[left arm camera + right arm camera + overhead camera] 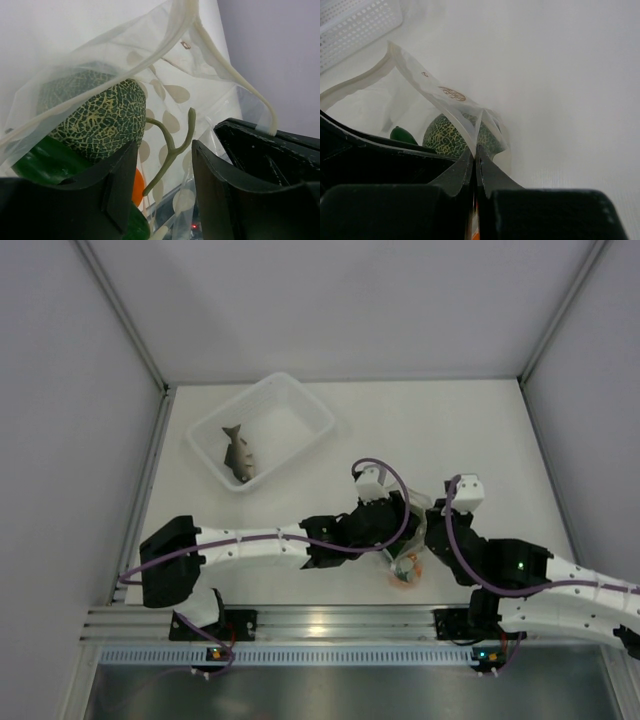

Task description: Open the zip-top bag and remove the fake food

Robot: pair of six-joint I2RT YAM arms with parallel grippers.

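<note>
Right gripper (476, 151) pinches the zip-top bag (420, 87), melon (444, 133) half-hidden.

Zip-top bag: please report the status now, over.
Right claw shut on zip-top bag edge. Left claw open at bag mouth. Green netted ball inside; fish in basket. Nothing blocking.

zip-top bag (165, 65): clear glossy plastic film | fake melon (95, 120): rough netted skin | basket (355, 22): white perforated plastic

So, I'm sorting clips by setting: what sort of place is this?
Probably a lab robot bench: white table walled by grey panels, metal rail along its near edge, toy fish in a basket.
</note>
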